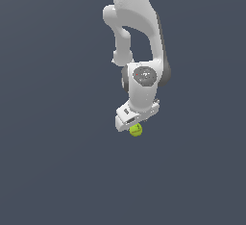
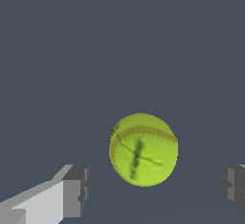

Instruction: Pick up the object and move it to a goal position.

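Grey pads (image 2: 76, 189) of the gripper (image 2: 153, 189) sit closest in the wrist view, spread wide with clear gaps on both sides of the ball (image 2: 143, 149), so the jaws are released and grasp nothing. In the exterior view the gripper (image 1: 132, 123) hangs under the white arm (image 1: 139, 36), with the ball (image 1: 136, 131) just below it on the plain dark desk (image 1: 48, 171).

Judging by its stitched seam and dark cross-shaped mark, the yellow-green ball looks light and fairly firm, yet round enough to roll or squirt out if pinched off-centre. Best hold is likely across its widest middle, with the pads meeting opposite sides squarely. No goal marker shows in either view.
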`<control>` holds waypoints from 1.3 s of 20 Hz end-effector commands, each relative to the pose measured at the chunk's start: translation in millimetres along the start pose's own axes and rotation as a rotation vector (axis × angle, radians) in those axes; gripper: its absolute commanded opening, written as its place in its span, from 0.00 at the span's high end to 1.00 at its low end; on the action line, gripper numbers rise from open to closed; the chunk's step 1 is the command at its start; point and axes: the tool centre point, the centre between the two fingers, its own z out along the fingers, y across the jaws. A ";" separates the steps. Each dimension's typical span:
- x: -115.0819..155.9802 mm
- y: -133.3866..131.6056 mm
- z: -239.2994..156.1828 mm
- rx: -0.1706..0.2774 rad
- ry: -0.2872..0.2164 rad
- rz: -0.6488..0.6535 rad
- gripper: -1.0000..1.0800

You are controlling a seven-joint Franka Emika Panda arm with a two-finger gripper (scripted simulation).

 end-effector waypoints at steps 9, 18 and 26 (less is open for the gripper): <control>-0.5 -0.8 42.6 0.000 0.001 -0.005 0.04; 0.7 -0.2 49.1 0.000 0.001 -0.006 1.00; 0.2 0.4 48.4 -0.001 0.001 -0.005 1.00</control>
